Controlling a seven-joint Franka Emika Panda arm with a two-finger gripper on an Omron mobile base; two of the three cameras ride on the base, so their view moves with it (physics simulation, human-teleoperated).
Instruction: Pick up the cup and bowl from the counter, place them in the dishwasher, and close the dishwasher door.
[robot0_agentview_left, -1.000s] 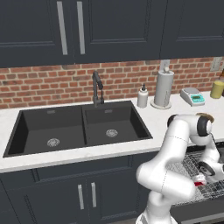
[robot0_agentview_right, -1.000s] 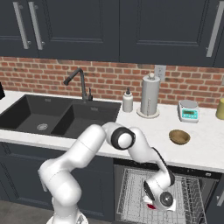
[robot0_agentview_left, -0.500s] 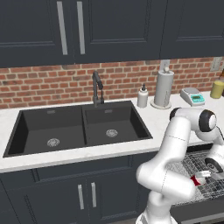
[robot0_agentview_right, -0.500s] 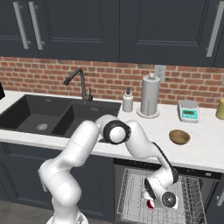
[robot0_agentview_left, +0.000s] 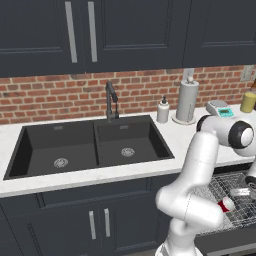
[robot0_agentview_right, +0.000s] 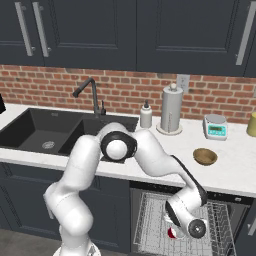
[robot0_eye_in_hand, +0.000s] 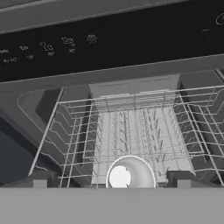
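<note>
The red cup (robot0_agentview_left: 226, 205) lies on its side in the dishwasher's pulled-out wire rack (robot0_agentview_right: 150, 220). In the hand view its whitish end (robot0_eye_in_hand: 127, 173) faces me, low between my fingertips. My gripper (robot0_eye_in_hand: 112, 180) is open, its fingers (robot0_eye_in_hand: 40, 180) standing wide on either side of the cup without touching it. In the right base view the hand (robot0_agentview_right: 192, 227) hangs over the rack and hides most of the cup (robot0_agentview_right: 172, 233). The olive-brown bowl (robot0_agentview_right: 205, 156) sits upright on the white counter (robot0_agentview_right: 235, 172), above the dishwasher. A dark slab (robot0_agentview_left: 225, 242) under the rack's front looks like the lowered door.
The black double sink (robot0_agentview_left: 90, 145) and its faucet (robot0_agentview_left: 111, 100) lie to the left. Along the brick wall stand a soap bottle (robot0_agentview_right: 146, 115), a paper-towel roll (robot0_agentview_right: 171, 110), a small scale (robot0_agentview_right: 215, 126) and a yellowish jar (robot0_agentview_left: 248, 102). Dark cabinets flank the dishwasher.
The arm's elbow has swung a little to the left and the hand has shifted slightly over the rack. The cup has shifted a little, and the fingers stay wide apart.
</note>
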